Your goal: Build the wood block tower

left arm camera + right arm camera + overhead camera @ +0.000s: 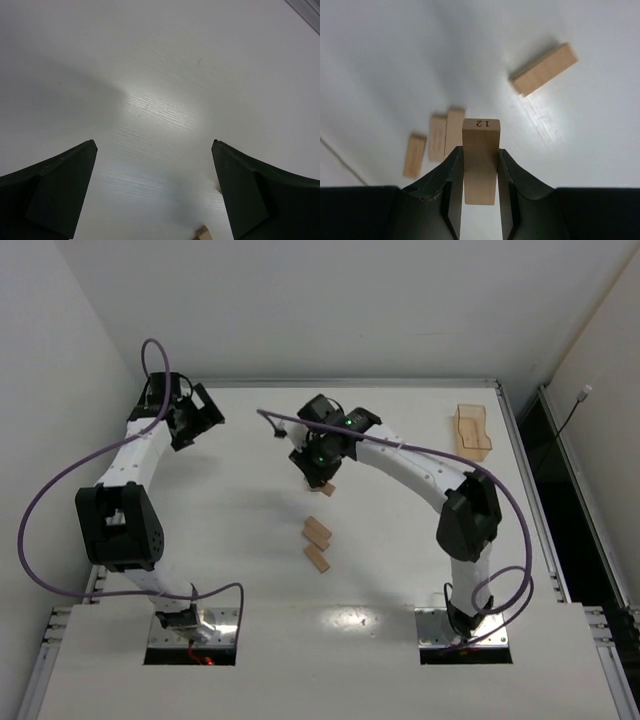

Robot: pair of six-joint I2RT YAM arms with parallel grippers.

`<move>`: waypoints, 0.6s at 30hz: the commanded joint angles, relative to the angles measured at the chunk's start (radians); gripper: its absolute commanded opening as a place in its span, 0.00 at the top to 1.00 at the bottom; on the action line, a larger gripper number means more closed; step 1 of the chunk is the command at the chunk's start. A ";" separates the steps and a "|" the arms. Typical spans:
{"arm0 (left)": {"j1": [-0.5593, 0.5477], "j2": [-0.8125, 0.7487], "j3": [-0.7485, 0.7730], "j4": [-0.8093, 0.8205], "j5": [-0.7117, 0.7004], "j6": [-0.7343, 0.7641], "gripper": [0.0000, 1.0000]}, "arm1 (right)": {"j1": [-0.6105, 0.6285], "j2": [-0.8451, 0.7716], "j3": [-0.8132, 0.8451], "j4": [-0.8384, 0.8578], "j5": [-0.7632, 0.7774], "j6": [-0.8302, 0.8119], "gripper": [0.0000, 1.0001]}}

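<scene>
- Right gripper is clamping a block at centre frame.
- Loose blocks are lying lower left, with a lone block upper right.
- Left gripper is gaping wide above the table.

Printed number "12" on the end face of one tan wood block.

White arm links, black joints, looping purple cables.

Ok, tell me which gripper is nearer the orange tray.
Right. The right gripper, holding a wood block, is mid-scene with the orange tray off to its right; the left gripper is farther, by the left edge.
</scene>
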 commanded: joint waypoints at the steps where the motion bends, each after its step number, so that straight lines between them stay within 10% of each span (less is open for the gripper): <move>1: -0.024 -0.079 -0.006 0.036 -0.104 -0.031 0.01 | -0.030 0.096 0.133 -0.058 0.168 0.387 1.00; 18: -0.033 -0.017 0.023 0.036 -0.135 0.002 0.01 | -0.065 0.275 0.471 -0.034 0.354 0.740 1.00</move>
